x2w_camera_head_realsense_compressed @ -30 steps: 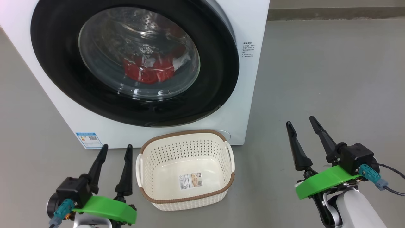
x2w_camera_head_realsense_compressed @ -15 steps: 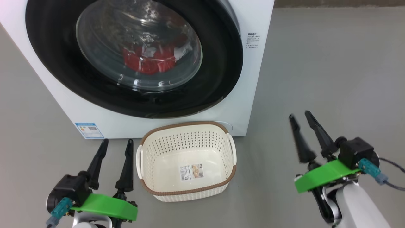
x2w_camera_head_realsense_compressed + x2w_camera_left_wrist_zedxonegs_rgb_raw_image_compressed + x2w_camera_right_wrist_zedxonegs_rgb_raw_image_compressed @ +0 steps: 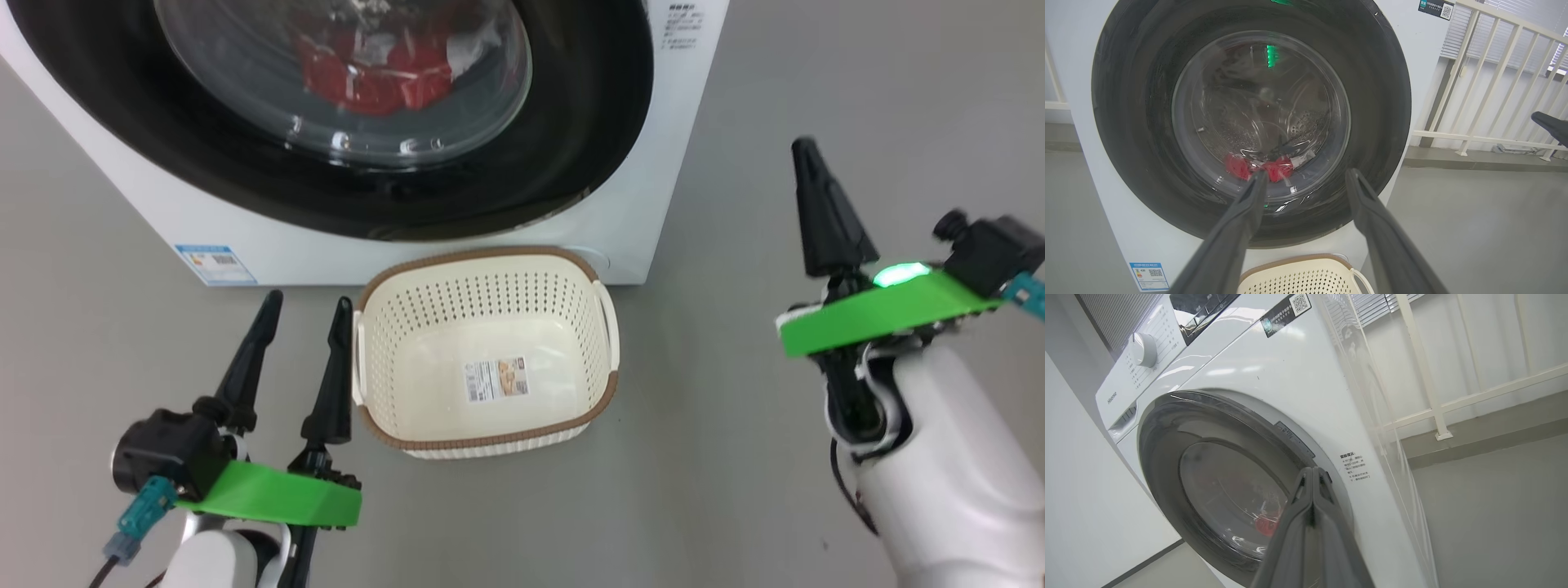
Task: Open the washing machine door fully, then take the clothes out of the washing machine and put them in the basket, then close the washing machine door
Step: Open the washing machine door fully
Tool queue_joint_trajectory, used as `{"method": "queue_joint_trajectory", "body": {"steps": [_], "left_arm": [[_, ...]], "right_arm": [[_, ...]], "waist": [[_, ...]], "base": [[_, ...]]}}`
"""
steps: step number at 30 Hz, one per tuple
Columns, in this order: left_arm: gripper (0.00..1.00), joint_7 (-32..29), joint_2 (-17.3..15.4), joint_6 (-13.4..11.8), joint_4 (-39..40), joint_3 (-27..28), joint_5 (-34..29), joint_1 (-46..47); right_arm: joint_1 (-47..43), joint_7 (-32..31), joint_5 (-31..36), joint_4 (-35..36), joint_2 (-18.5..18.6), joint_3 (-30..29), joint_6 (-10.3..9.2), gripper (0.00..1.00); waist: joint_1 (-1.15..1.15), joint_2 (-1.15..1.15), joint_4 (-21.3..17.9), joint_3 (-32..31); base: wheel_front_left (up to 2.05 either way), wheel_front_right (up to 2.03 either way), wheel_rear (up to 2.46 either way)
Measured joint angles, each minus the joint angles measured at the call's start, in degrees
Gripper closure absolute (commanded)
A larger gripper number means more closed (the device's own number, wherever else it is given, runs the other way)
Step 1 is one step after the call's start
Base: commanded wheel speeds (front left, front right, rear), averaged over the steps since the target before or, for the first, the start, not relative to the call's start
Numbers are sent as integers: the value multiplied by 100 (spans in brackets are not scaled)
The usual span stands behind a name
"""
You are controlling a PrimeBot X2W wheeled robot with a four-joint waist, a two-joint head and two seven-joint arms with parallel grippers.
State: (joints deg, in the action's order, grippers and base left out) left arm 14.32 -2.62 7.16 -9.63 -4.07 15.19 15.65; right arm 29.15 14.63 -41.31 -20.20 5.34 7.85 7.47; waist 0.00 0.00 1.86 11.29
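The washing machine [image 3: 620,220] fills the top of the head view. Its door [image 3: 571,139] covers the opening, and I cannot tell if its right edge stands slightly off the front. Red clothes [image 3: 367,82] with white parts lie in the drum behind the glass; the clothes [image 3: 1257,165] also show between my left fingers. The empty basket [image 3: 482,265] sits on the floor before the machine. My left gripper [image 3: 306,304] is open just left of the basket. My right gripper [image 3: 807,151] is shut on nothing, raised right of the machine; from its wrist the right gripper [image 3: 1312,471] points at the door's right rim [image 3: 1167,416].
Grey floor [image 3: 735,425] surrounds the basket. A white railing [image 3: 1474,81] stands right of the machine. The control panel's knob [image 3: 1143,349] sits at the machine's upper left. An energy label [image 3: 211,263] marks the machine's lower left front. My right finger [image 3: 1551,126] shows at the left wrist view's edge.
The head camera has tilted down. My right gripper has risen toward the machine's right side, and its fingers have gone from open to shut. The left gripper has barely moved.
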Motion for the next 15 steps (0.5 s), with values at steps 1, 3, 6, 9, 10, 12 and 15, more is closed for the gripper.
{"method": "queue_joint_trajectory", "body": {"steps": [1, 3, 6, 9, 10, 12, 15], "left_arm": [[0, 1, -4, 0, 29, -10, -2, 20], [0, 18, -19, 0, 83, -41, -13, 68], [0, 23, -18, 0, 188, -77, -18, 125], [0, 24, -18, 0, 300, -120, -48, 203], [0, 23, -19, 0, 337, -132, -91, 230], [0, 23, -19, 0, 403, -151, -118, 266], [0, 24, -18, 0, 514, -162, -120, 343]], "right_arm": [[112, 0, -207, -45, 58, 37, -1, 100], [336, -16, -577, -145, 180, 96, -1, 100], [542, -138, -1043, -190, 253, 124, -1, 100], [850, -382, -1681, -203, 397, 199, -1, 100], [947, -463, -1881, -203, 448, 204, -1, 100], [1148, -641, -2219, -202, 570, 218, -1, 100], [1422, -971, -2748, -190, 705, 233, -1, 100]], "waist": [[0, 0, 10, 63], [0, 0, 33, 194], [0, 0, 62, 321], [0, 0, 116, 513], [0, 0, 135, 577], [0, 0, 175, 709], [0, 0, 239, 905]], "base": [[0, 0, 0], [0, 0, 0], [0, 0, 0], [0, 0, 0], [0, 0, 0], [0, 0, 0], [0, 0, 0]]}}
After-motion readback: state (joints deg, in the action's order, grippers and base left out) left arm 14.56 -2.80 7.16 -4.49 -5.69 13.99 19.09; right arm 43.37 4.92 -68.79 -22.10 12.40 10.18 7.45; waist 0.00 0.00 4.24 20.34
